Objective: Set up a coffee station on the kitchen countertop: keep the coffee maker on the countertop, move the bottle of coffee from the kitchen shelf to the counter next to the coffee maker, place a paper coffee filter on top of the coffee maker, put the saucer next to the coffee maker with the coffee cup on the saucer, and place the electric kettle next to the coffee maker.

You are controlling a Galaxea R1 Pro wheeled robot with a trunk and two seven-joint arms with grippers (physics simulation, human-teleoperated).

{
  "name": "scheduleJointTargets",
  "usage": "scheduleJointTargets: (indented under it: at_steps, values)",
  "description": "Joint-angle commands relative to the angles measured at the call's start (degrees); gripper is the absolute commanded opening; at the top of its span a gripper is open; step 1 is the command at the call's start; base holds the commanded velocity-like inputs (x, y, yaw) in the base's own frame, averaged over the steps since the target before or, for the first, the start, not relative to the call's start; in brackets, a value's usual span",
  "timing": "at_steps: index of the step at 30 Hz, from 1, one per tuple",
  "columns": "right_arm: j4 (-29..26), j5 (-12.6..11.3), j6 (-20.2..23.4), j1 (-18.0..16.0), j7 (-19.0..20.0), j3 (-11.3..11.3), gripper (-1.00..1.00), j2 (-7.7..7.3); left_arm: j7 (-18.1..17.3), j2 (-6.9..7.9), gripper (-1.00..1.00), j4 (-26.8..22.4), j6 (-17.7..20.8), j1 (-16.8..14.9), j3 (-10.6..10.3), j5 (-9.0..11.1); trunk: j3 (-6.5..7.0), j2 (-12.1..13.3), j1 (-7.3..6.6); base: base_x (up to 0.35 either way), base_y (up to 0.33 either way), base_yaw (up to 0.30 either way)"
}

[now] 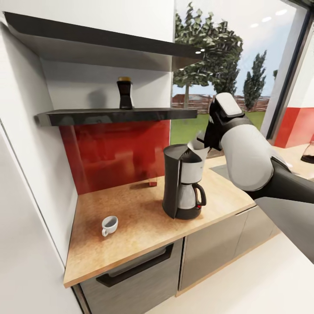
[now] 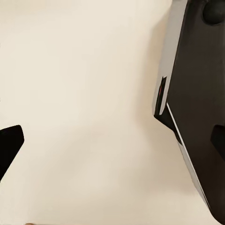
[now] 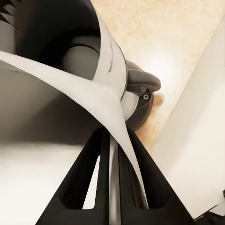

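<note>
Head view: the tall black drip coffee maker with its silver-grey front and glass carafe stands on the light tan speckled kitchen countertop, in front of a glossy red backsplash. The right arm reaches in from the side, and its right gripper holds the small white paper coffee filter at the right edge of the machine's top, the paper sticking up above the lid. The small white rounded coffee cup with a loop handle sits on the worktop toward the front corner, well apart from the machine. The small dark bottle of coffee with its tan-gold cap stands upright on the long glossy black-grey kitchen shelf above.

In the right wrist view the two black fingers are pressed together on a thin fold of the white filter, which fans out over the dark top of the coffee maker.

In the left wrist view both dark fingertips of the left gripper show, wide apart, over a pale surface; that gripper is open.
</note>
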Motion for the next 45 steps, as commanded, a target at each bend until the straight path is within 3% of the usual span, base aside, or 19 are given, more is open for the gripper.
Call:
scheduleJointTargets:
  at_steps: [1, 14, 35, 45]
  values:
    - [-0.03, -0.44, 0.28, 0.0, -0.53, -0.07, -1.0, 0.03, -0.04, 0.01, 1.0, 0.07, -0.3, 0.0, 0.35, 0.24, 0.08, -0.02, 0.02, 0.045, 0.134, 0.0]
    - [0.13, -0.44, 0.28, 0.0, -0.53, -0.1, -1.0, 0.03, -0.04, 0.04, 1.0, 0.14, -0.44, 0.02, 0.16, 0.16, 1.18, -0.02, 0.02, 0.097, 0.088, 0.0]
    - [0.21, -0.44, 0.25, 1.29, -0.47, -0.11, -1.0, 0.03, -0.04, -0.05, 1.0, 0.23, -0.23, 0.03, 0.14, 0.06, 1.25, -0.02, 0.02, 0.025, 0.0, 0.0]
    - [0.18, -0.36, 0.28, 1.92, 1.55, -0.11, -1.0, 0.03, -0.04, -0.05, 1.0, 0.39, -0.3, 0.04, 0.14, 0.04, 1.25, -0.02, 0.02, 0.046, 0.0, 0.0]
